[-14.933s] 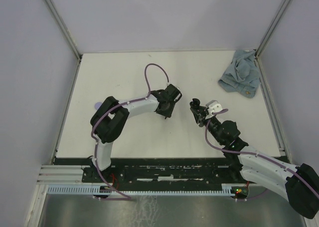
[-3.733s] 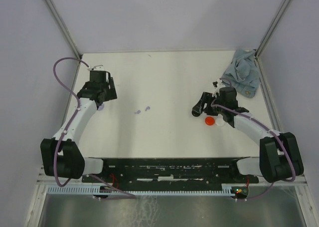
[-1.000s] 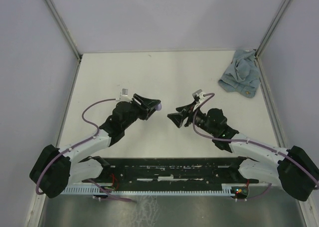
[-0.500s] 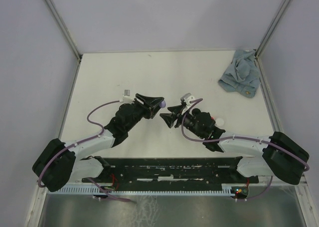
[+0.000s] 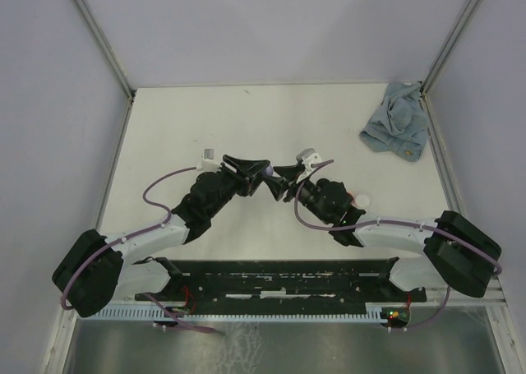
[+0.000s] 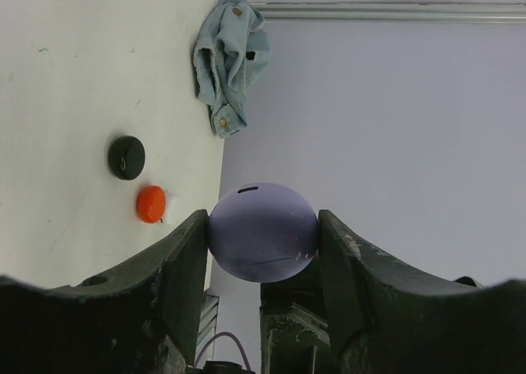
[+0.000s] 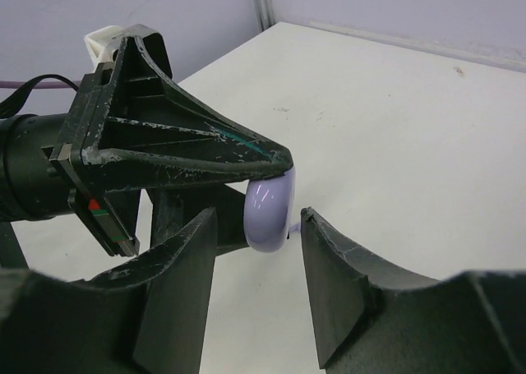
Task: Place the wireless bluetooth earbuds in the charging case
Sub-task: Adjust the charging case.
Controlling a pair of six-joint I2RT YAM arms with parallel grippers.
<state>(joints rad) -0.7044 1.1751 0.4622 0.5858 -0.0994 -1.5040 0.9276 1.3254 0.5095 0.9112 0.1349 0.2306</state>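
My left gripper (image 6: 263,218) is shut on the lilac round charging case (image 6: 263,233), pinching it by its edges and holding it above the table; a small slot shows on its top. In the right wrist view the case (image 7: 269,214) sits edge-on between the fingers of my right gripper (image 7: 259,218), which is open with a gap on each side. In the top view the two grippers (image 5: 261,170) (image 5: 277,182) meet tip to tip at the table's middle and the case shows lilac between them. I see no earbuds; a tiny lilac sliver behind the case is too small to tell.
A crumpled blue cloth (image 5: 396,127) lies at the back right corner. A black disc (image 6: 126,157), an orange-red disc (image 6: 150,204) and a white one (image 5: 362,200) lie on the table to the right, near my right arm.
My right gripper has moved left to the case held by the left gripper, and its jaws have narrowed around it. The left gripper has risen and turned.
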